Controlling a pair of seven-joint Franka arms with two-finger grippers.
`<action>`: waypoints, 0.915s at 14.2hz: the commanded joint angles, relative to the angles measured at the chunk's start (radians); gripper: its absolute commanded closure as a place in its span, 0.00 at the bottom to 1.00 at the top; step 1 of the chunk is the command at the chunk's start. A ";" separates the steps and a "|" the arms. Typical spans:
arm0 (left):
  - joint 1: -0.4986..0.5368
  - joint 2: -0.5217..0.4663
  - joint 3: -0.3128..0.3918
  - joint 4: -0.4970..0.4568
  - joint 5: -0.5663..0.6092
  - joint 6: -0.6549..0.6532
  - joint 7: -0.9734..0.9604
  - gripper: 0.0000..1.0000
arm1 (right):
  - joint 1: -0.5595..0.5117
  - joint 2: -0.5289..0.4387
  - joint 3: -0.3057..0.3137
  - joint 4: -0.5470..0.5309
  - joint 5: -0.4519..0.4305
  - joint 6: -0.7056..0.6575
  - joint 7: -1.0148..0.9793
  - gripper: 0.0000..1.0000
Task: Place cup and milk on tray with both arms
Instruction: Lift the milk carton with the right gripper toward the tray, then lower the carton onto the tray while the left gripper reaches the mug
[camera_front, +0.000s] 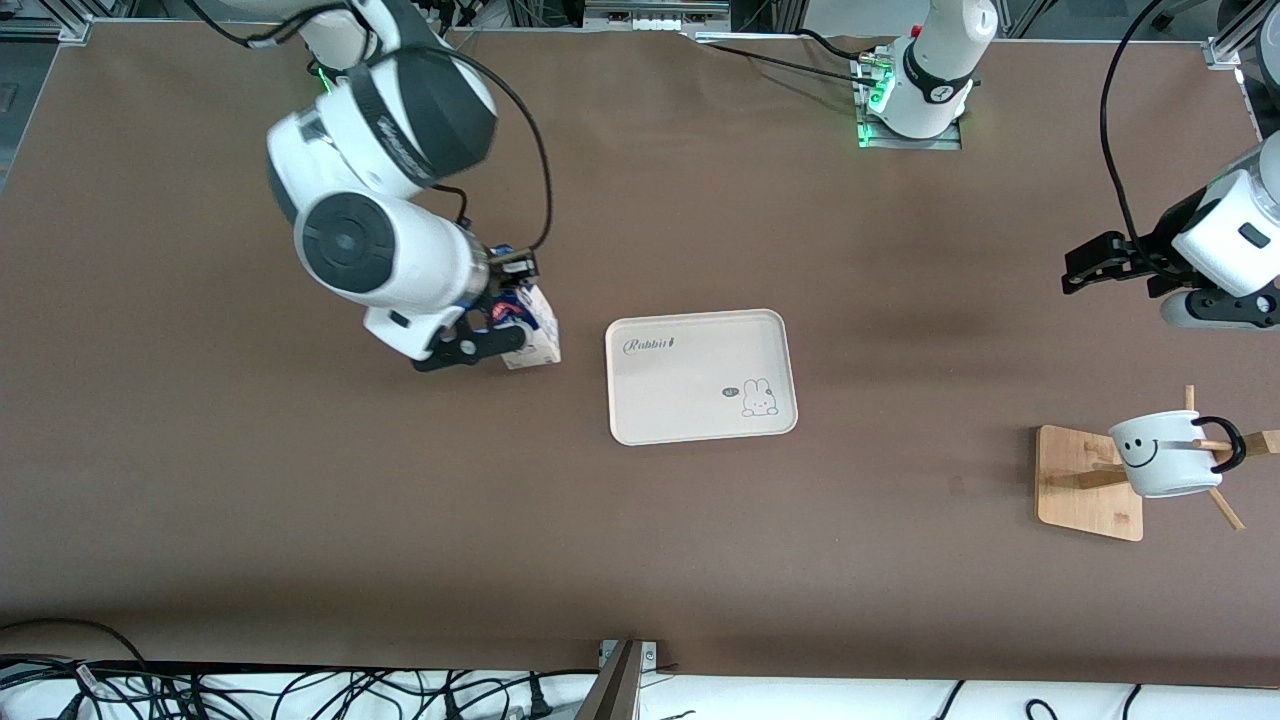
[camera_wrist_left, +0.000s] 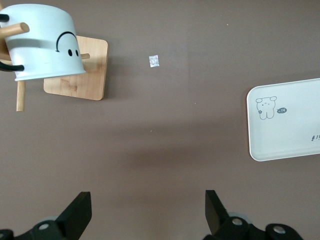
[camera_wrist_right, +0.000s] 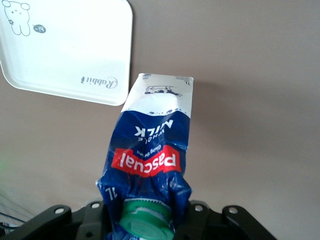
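Nearest the front camera, a white smiley-face mug (camera_front: 1165, 455) hangs on a wooden peg rack (camera_front: 1090, 483), well apart from the flat cream tray (camera_front: 700, 375) lettered "Rabbit", toward the left arm's end. Beside the tray toward the right arm's end stands a green-capped milk carton (camera_front: 532, 335), clamped by the right gripper (camera_front: 492, 328). Bare brown table (camera_front: 640, 560) rings the tray.

Left wrist view: the left gripper (camera_wrist_left: 147, 212) hovers, fingers spread wide, over table near the mug (camera_wrist_left: 45, 42).

Right wrist view: the carton (camera_wrist_right: 152, 155) reads "Pascual" and "MILK".

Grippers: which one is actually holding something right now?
The right gripper, shut on the milk beside the tray. The left gripper is open and holds nothing; the cup hangs on the wooden rack.
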 joint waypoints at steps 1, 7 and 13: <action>0.008 0.003 -0.034 0.019 0.023 -0.023 0.016 0.00 | 0.061 0.046 -0.004 0.059 0.002 0.064 0.032 0.58; 0.018 0.011 -0.033 -0.002 0.052 0.048 0.014 0.00 | 0.126 0.103 -0.004 0.057 0.094 0.266 0.179 0.58; 0.048 0.003 -0.022 -0.033 0.058 0.128 0.002 0.00 | 0.135 0.132 -0.004 0.059 0.102 0.210 0.188 0.58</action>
